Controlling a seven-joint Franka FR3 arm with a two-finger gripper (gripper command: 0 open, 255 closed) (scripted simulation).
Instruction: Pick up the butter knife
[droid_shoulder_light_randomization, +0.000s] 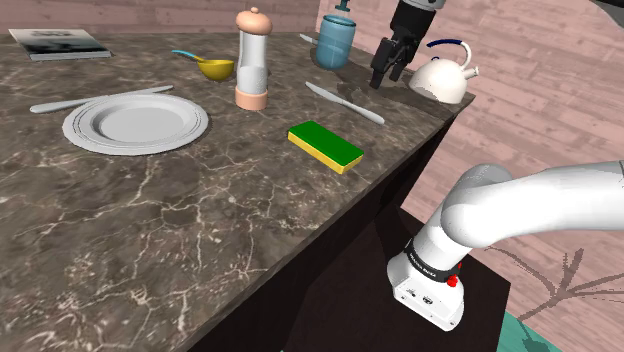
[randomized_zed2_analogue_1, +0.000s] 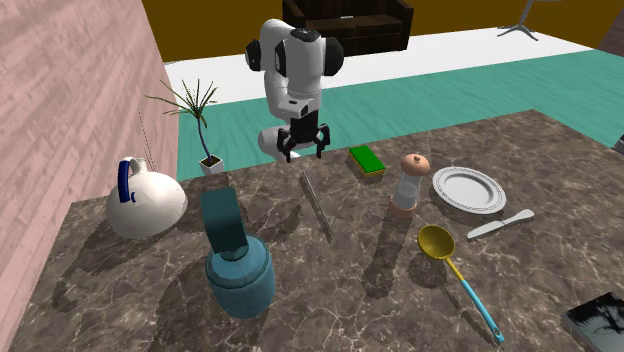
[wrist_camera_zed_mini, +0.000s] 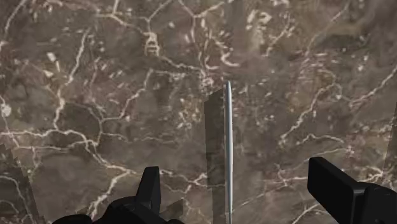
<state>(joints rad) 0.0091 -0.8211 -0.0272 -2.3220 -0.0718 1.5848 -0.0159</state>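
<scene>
Shoulder view, read from its left: a book (droid_shoulder_light_randomization: 60, 42) lay at the far corner of the dark marble countertop (droid_shoulder_light_randomization: 200, 230). Next came a second knife (droid_shoulder_light_randomization: 95, 98) just beside a white plate (droid_shoulder_light_randomization: 135, 123), then a yellow scoop (droid_shoulder_light_randomization: 212, 67) and a tall grinder (droid_shoulder_light_randomization: 252, 60). Right of the grinder lay the butter knife (droid_shoulder_light_randomization: 345, 102), on its long edge on the stone and slanting toward the counter's edge, with a green and yellow sponge (droid_shoulder_light_randomization: 326, 146) near it on the front side. Behind it stood a blue jar (droid_shoulder_light_randomization: 337, 40). The gripper (droid_shoulder_light_randomization: 390, 65) hung above the knife's end nearer the stand, and a white kettle (droid_shoulder_light_randomization: 440, 78) sat further right.

In the wrist view the black fingers (wrist_camera_zed_mini: 151, 191) stood spread wide, clasping nothing, with the thin blade running out between them and touching neither.

The knife looked light, stiff and slick, and very low on the stone. It would probably need the fingers lowered almost to the countertop and closed across its narrow width. A hold near the middle seemed best for balance. Which end was the handle could not be told.
</scene>
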